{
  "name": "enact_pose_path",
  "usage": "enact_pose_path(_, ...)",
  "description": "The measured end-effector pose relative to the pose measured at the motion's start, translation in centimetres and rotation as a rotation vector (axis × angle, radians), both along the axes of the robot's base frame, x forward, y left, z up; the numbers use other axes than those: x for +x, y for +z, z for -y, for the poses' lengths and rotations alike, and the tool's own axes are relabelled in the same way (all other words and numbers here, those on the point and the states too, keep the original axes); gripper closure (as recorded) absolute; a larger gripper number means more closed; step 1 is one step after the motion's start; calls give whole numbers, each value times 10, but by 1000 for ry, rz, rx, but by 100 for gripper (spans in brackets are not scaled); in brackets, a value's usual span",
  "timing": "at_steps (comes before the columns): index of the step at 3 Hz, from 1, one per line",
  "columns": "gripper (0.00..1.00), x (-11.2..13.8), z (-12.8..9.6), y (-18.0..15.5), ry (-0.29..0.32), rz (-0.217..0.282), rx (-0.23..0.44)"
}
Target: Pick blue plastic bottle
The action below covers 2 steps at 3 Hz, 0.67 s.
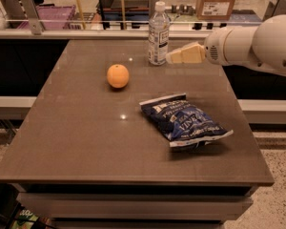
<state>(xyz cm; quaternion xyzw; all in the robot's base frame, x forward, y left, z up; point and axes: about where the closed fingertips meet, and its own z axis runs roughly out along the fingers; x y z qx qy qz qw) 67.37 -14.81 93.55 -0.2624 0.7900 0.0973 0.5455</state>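
I see the bottle (158, 35) upright at the far edge of the table (76, 142), my gripper (172, 57) just right of it, its opening impossible to tell; judging it light, slick and squashable, I would clasp the labelled middle gently.

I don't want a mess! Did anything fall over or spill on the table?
Nothing stands out. The blue plastic bottle stands upright, capped; the orange sits apart; the snack bag lies flat, nothing spilled. The gripper hovers close beside the bottle.
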Motion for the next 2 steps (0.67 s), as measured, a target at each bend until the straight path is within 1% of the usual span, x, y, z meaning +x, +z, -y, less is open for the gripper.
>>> enact_pose_path(1,0,22,-10,-2,22,31,22)
enact_pose_path(2,0,43,-20,-4,51,51,39)
